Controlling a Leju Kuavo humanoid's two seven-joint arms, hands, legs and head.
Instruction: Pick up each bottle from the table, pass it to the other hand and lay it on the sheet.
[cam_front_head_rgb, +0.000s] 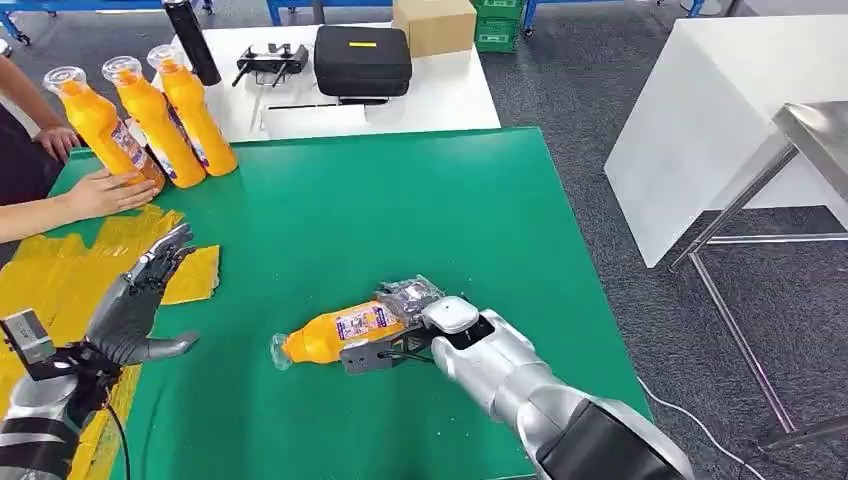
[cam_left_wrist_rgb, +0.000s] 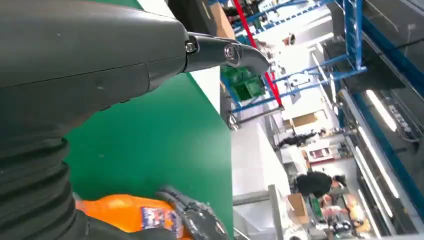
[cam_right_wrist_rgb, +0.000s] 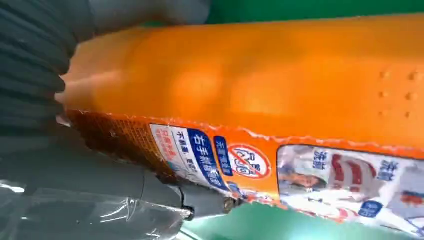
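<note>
While the head view is showing the whole green table (cam_front_head_rgb: 400, 200), the right hand (cam_front_head_rgb: 420, 325) is gripping an orange bottle (cam_front_head_rgb: 335, 333) by its base end, fingers wrapping around it. That bottle is lying on its side near the middle of the table's near half, its long axis running roughly left to right, with the clear cap pointing toward the robot's left and the base toward the right hand. The right wrist view is adding close detail: the bottle's printed label (cam_right_wrist_rgb: 240, 160) and orange body are pressing against the hand. The left hand (cam_front_head_rgb: 140, 305) is hovering open above the yellow sheet's (cam_front_head_rgb: 60, 270) edge, fingers spreading apart, holding nothing. Three more orange bottles (cam_front_head_rgb: 150, 115) are standing upright at the far left, a person's hand (cam_front_head_rgb: 105, 192) touching one
</note>
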